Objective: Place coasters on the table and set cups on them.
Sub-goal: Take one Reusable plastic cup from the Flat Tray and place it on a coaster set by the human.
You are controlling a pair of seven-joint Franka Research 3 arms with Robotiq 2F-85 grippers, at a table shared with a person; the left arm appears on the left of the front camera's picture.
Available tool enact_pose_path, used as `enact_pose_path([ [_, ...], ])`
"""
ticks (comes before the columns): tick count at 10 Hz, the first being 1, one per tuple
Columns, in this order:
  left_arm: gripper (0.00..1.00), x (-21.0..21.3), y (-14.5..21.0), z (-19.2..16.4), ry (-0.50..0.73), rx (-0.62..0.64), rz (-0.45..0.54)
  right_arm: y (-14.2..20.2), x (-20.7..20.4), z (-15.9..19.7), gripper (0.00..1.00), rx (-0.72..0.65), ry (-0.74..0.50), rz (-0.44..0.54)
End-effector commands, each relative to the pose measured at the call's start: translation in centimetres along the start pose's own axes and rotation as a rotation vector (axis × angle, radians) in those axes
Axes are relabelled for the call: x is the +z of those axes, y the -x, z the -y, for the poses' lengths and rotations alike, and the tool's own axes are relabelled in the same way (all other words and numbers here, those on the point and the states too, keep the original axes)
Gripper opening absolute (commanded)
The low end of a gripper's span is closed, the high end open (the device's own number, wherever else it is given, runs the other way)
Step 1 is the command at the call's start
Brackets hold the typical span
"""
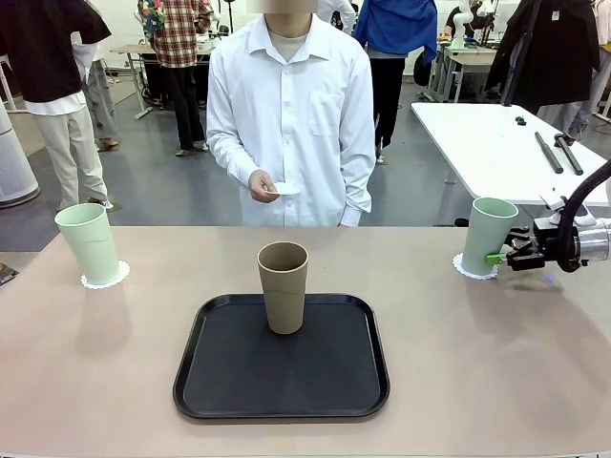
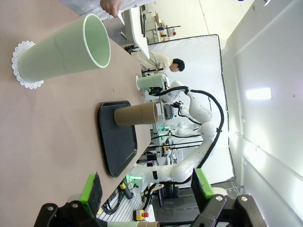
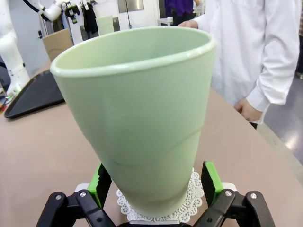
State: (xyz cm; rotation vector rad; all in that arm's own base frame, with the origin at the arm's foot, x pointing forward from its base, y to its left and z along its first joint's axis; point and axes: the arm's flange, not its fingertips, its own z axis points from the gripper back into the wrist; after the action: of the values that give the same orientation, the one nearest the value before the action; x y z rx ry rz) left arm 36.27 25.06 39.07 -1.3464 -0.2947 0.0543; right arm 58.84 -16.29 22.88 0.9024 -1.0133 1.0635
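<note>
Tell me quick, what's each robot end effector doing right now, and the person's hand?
Left end effector: open, empty.
Right end effector: open, astride the green cup, not gripping.
Person's hand: holding a white coaster.

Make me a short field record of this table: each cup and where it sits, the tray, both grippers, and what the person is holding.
left green cup: upright on left coaster
right green cup: upright on right coaster
brown cup: upright in black tray, mid table, no coaster under it
right gripper: open, fingers either side of right green cup's base
left gripper: open, empty, off to the left
person's hand: holds small white piece, possibly the third coaster
</note>
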Motion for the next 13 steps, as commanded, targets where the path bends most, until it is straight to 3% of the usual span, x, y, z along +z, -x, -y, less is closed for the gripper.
enact_pose_path([
  [1,1.00,0.0,0.2,0.3,0.001,-0.006,0.008,-0.4,0.3,0.3,1.00,-0.014,0.001,-0.037],
  [7,1.00,0.0,0.2,0.3,0.001,-0.006,0.008,-0.6,3.1,0.0,1.00,-0.036,0.059,-0.158],
  [9,1.00,0.0,0.2,0.3,0.001,-0.006,0.008,-1.9,4.7,-0.7,1.00,-0.118,0.142,-0.321],
  [11,1.00,0.0,0.2,0.3,0.001,-0.006,0.008,-6.1,7.2,-2.5,1.00,-0.275,0.332,-0.562],
  [12,1.00,0.0,0.2,0.3,0.001,-0.006,0.008,-8.7,8.1,-3.7,1.00,-0.358,0.440,-0.639],
  [13,1.00,0.0,0.2,0.3,0.001,-0.006,0.008,-11.5,8.7,-5.0,1.00,-0.419,0.509,-0.656],
])
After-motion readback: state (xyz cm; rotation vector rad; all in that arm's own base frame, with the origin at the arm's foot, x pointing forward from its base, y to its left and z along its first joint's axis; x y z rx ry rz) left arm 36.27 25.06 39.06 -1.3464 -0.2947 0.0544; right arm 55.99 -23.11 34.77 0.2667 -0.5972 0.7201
